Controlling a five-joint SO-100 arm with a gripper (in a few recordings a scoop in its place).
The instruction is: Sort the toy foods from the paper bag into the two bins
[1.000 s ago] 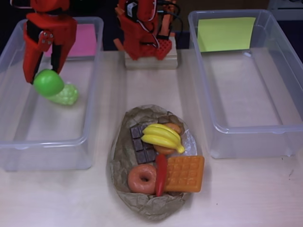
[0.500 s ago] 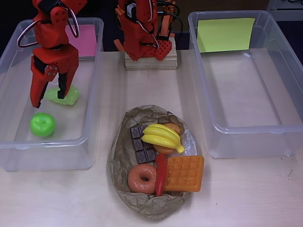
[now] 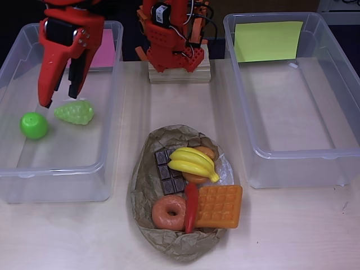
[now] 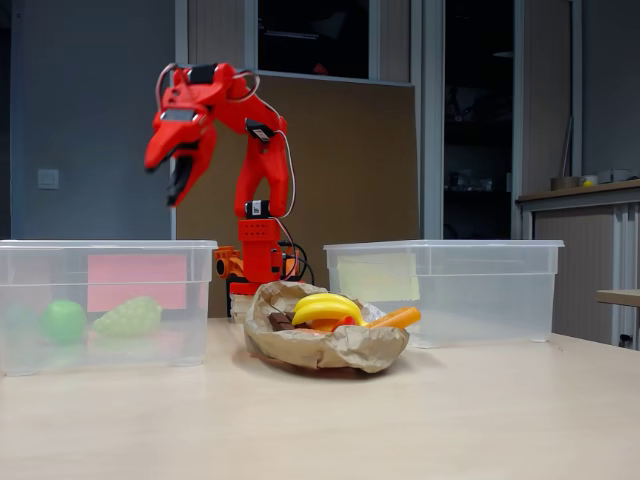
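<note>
Hanging high above the pink-labelled bin (image 3: pixel 107 84), the red claw (image 3: pixel 59 98) is released and grips nothing, its two fingers spread apart; the fixed view shows it (image 4: pixel 180 175) well clear of the bin's rim. Inside that bin, the green apple (image 3: pixel 34 125) and the light-green grapes (image 3: pixel 75 112) lie on the floor near each other but apart, the apple closer to the outer wall in the overhead view.

Right of that bin, on the pale desk (image 3: pixel 292 230), sits the crumpled paper bag (image 3: pixel 147 185) with the remaining toys piled on it. The yellow banana (image 3: pixel 193 162) rests on top of an orange-brown piece, probably the croissant (image 3: pixel 206 152), with the chocolate bar (image 3: pixel 166 169) touching its left side. Nearer the front edge lie the donut (image 3: pixel 169 212), the red chili (image 3: pixel 191 207) and the orange waffle (image 3: pixel 220 207), packed side by side, the chili between the other two.

Further right stands the bin with the yellow-green label (image 3: pixel 268 40). The arm's base (image 3: pixel 179 67) stands on a wooden block behind the bag, between the two bins.
</note>
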